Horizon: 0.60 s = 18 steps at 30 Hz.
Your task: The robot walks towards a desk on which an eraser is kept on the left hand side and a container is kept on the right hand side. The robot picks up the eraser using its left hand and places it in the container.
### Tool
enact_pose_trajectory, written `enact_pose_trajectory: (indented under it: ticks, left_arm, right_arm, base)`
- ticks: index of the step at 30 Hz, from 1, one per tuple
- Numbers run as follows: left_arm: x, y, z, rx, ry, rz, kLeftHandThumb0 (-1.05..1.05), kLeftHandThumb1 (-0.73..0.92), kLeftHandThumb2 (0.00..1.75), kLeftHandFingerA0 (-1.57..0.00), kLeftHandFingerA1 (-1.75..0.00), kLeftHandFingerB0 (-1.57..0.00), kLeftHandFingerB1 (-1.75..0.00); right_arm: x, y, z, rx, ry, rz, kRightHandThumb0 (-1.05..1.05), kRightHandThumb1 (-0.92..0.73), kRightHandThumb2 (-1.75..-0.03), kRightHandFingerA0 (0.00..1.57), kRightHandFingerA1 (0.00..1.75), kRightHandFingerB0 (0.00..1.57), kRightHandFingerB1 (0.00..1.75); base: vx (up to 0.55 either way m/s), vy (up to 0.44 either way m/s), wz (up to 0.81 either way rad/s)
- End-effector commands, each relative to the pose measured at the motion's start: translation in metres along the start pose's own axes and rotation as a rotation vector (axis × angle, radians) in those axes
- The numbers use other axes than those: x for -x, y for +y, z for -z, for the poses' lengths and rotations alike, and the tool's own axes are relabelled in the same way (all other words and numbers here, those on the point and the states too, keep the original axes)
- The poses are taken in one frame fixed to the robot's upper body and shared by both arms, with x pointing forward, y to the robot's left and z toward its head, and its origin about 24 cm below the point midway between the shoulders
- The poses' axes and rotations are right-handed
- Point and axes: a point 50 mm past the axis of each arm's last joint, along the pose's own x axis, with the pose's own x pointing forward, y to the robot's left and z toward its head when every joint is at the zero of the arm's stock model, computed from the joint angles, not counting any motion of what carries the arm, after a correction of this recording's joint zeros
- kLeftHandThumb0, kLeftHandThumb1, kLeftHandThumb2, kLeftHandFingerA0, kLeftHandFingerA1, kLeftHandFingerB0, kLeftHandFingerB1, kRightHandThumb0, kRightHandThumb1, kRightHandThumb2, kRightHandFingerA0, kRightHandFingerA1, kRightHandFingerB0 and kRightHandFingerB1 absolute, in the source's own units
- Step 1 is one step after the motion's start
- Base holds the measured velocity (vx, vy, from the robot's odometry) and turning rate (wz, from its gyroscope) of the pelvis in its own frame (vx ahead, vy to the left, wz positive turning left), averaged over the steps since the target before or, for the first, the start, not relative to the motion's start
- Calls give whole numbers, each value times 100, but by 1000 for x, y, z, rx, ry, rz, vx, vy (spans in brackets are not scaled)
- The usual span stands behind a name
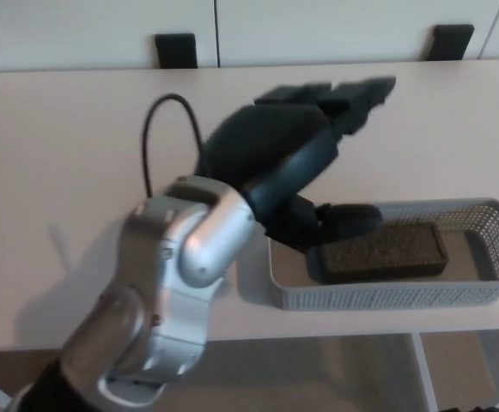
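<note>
The dark eraser [385, 251] lies flat inside the grey mesh container [489, 292] at the desk's right front. My left hand [305, 150] is raised above the container's left end, open, its fingers [361, 94] spread and pointing to the back right, with the thumb [348, 220] just above the eraser's left end. Nothing is held in it. My silver left forearm [176, 275] fills the lower left of the view. My right hand does not show.
The pale desk [77, 146] stretches across the view, its front edge just below the container. Two black brackets [175, 50] sit along the back edge by the white wall panels. A black cable [159, 129] loops from my wrist.
</note>
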Motion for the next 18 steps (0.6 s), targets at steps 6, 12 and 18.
enact_pose_trajectory:
  ticks: [6, 12, 18]
  left_arm:
    - [174, 72, 32, 459, -394, 275, -100, 72, 76, -9, -29, -15, -32]
    - [227, 58, 59, 736, -411, 428, -93, 83, 66, -23, -33, -35, -31]
    - [284, 69, 65, 877, -342, 554, -96, 65, 118, -15, -43, -44, -50]
  right_arm:
    - [8, 10, 21, 3, 72, -53, -22, -42, -52, 87, 50, 69, 46]
    - [8, 8, 26, -7, 89, -56, -24, -43, -53, 87, 50, 69, 45]
    - [11, 10, 35, -8, 122, -57, -24, -43, -53, 86, 49, 68, 45]
  base:
    - [0, 0, 0]
    - [0, 0, 0]
    - [0, 0, 0]
